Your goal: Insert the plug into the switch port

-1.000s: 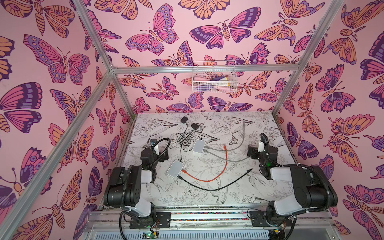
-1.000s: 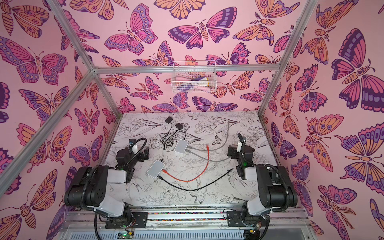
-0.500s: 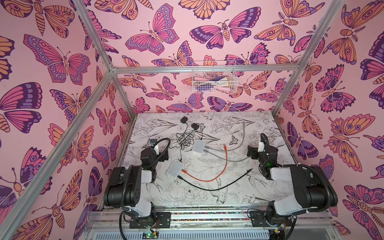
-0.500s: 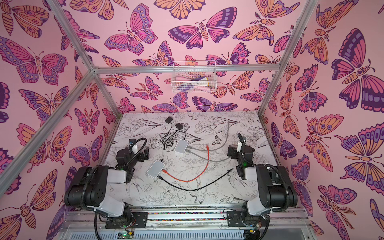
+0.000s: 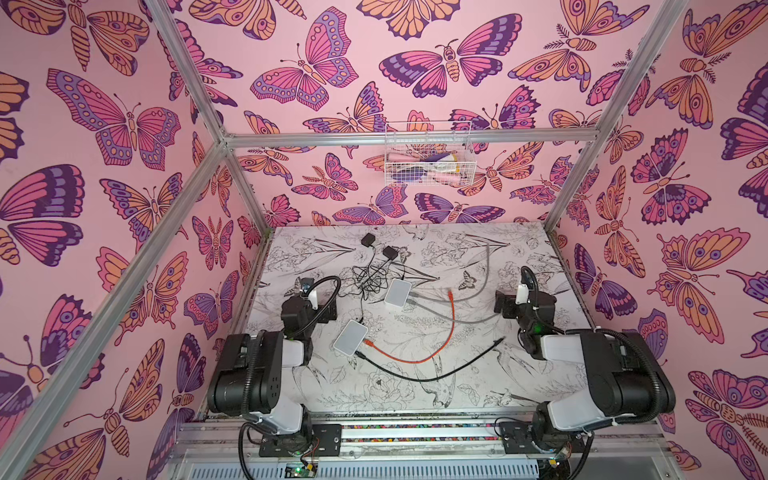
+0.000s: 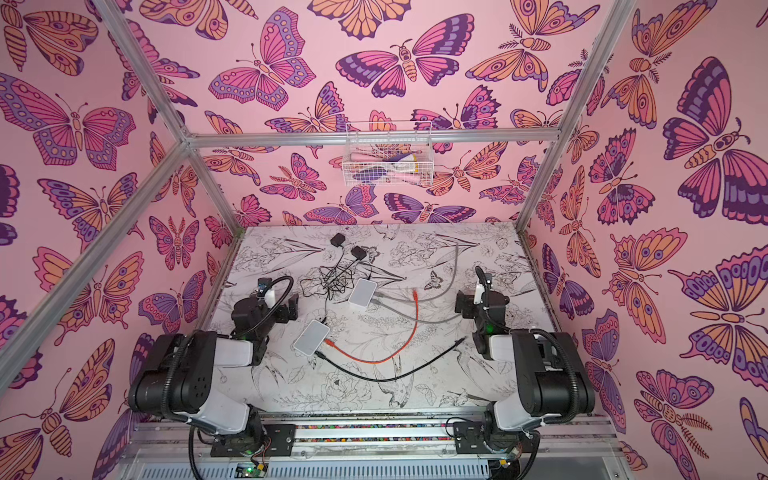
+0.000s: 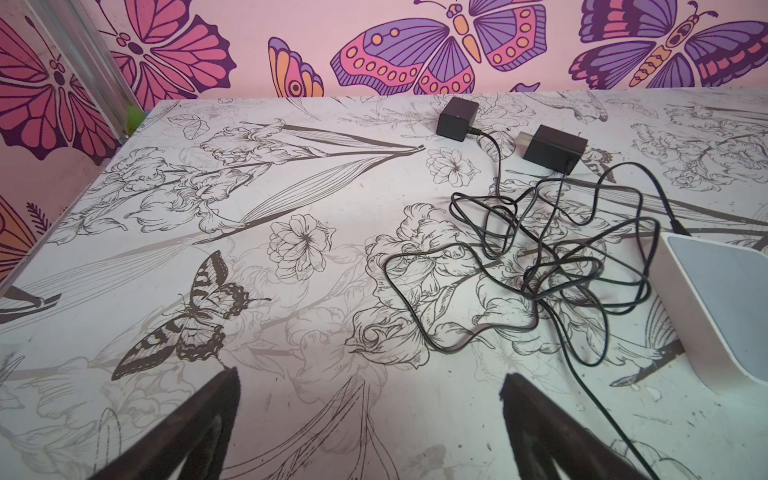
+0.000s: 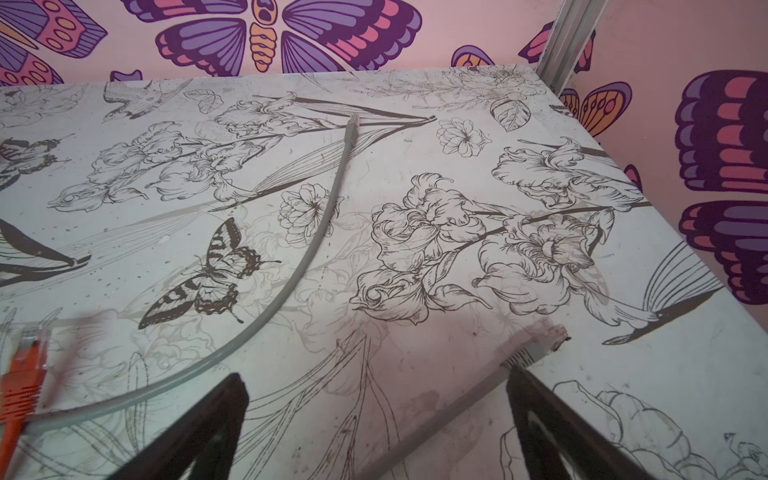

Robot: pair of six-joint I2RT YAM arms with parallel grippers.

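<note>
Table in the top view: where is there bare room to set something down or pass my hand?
Barest: the near strip of the table, between the black cable and the front edge; also the far-left corner, left of the power adapters. Crowded: the middle, where white switches, tangled cords, the orange cable and gray cables lie.

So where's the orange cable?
In both top views the orange cable curves across the middle of the table, one end by the nearer white switch, with the black cable just in front of it.
</note>
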